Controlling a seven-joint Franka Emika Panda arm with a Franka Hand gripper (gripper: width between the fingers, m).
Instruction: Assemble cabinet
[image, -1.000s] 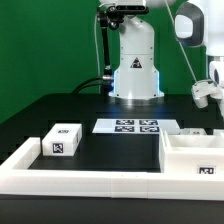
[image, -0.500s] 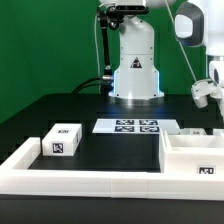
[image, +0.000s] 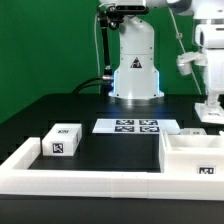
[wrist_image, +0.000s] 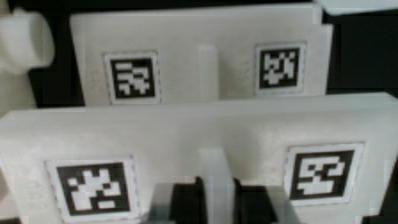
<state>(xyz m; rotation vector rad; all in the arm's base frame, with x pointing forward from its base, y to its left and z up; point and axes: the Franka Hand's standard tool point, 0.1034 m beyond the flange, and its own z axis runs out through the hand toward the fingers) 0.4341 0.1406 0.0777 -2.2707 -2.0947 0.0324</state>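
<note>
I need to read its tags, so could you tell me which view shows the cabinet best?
The wrist view: two cabinet door panels fill the frame, with four tags facing the camera, though blurred. The exterior view shows only part of the cabinet, cropped at the exterior view's right edge, with one tag visible.

Pincer (image: 212, 111) hangs above cabinet (image: 192, 158), exterior view's right.

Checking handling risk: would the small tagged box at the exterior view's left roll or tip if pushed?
The small box is flat-faced and squat, so it probably slides, not rolls. It looks rigid and light; an off-centre nudge may spin it.
</note>
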